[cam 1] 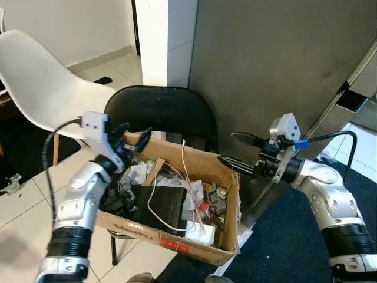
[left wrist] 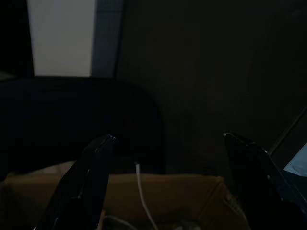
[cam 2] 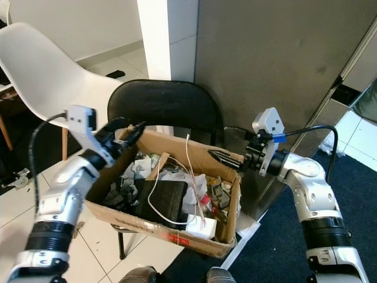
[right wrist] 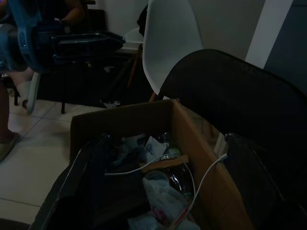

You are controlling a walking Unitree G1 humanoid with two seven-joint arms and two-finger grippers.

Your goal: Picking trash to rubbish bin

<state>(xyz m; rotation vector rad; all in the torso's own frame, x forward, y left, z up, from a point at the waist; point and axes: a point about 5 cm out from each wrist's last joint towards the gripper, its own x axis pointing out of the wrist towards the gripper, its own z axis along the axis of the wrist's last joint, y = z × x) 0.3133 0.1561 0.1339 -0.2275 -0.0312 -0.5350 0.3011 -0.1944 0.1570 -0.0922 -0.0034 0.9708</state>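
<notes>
A tall dark grey panel (cam 1: 277,71) fills the scene from twelve to three o'clock. A white chair (cam 1: 41,82) stands at ten o'clock and a black folding chair (cam 1: 159,115) at the centre. On the black chair's seat sits an open cardboard box (cam 1: 230,200), serving as the rubbish bin, packed with crumpled paper, a black slab (cam 1: 162,206), a white cable (cam 1: 156,197) and small scraps.

The left claw (cam 1: 132,138) hovers over the box's rim at nine o'clock, fingers spread and empty. The right claw (cam 1: 235,150) hangs just off the rim at three o'clock, also released, nothing between its fingers.

Judging by this, the trash is already in the box and both arms are poised above it. Either a drop is just done or the next pick must be found; that calls for turning toward loose litter, none of which I can identify on the floor here.

The right wrist view (right wrist: 158,191) looks across the box to a person's foot (right wrist: 9,139) on the tiles, beyond the head camera's frame. The left wrist view is very dark, giving little beyond the box edge and cable.
</notes>
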